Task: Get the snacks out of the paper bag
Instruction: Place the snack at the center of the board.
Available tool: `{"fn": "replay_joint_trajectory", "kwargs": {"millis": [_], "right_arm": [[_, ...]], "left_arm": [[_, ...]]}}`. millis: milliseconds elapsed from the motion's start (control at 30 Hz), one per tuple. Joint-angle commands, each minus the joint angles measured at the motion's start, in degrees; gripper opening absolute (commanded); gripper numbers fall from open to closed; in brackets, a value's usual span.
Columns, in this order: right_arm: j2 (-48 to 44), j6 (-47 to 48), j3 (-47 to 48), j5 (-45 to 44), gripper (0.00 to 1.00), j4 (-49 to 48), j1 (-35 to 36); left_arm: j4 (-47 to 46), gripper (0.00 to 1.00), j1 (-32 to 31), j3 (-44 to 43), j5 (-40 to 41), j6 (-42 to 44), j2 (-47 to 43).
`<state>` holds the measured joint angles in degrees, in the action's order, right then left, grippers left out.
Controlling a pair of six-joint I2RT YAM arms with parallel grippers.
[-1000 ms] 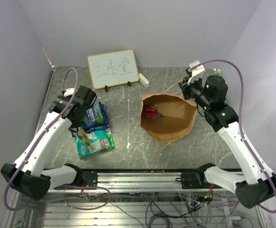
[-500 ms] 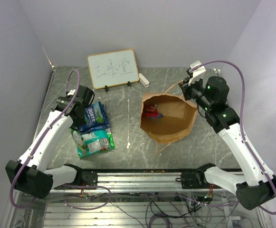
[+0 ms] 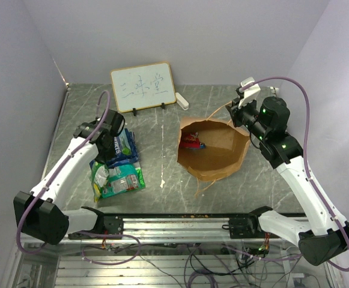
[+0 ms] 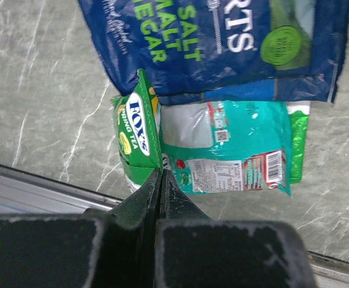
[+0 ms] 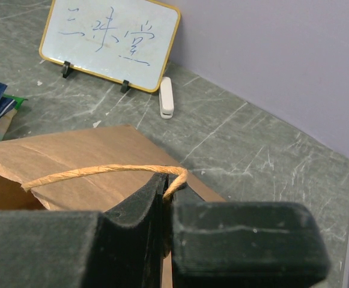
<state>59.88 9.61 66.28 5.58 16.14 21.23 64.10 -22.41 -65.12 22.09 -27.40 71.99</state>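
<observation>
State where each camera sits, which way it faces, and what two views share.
Top external: above and behind, looking down on the table; left arm and right arm show.
Left wrist: looks down past the left gripper, shut on a green packet, at snacks.
Right wrist: looks across the paper bag to the whiteboard; right gripper pinches the handle.
Shared: whiteboard, top and right wrist.

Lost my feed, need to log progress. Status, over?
Left claw shut on green packet. Right claw shut on paper bag handle. Red packet left inside bag. Bag mouth open.
</observation>
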Motion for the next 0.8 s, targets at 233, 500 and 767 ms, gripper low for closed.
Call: {"fn": "replay_joint_trajectory", "kwargs": {"millis": [233, 500, 767], "right_arm": [[-0.9, -0.4, -0.4, -0.4, 0.03, 0.2, 0.2], [-1.3, -0.6, -1.1, -0.2, 0.03, 0.2, 0.2], [-1.1, -0.3, -0.4, -0.1, 0.03, 0.7, 0.2]], "left_arm": [[-5.7, 0.07, -12.4, -1.6, 2.7, -4.2, 12.2], [-10.2, 0.07, -16.7, -2.9, 0.3, -1.9, 18.4], [-12.5, 0.07, -19.2, -2.3, -0.4, 0.4, 22.6]]}}
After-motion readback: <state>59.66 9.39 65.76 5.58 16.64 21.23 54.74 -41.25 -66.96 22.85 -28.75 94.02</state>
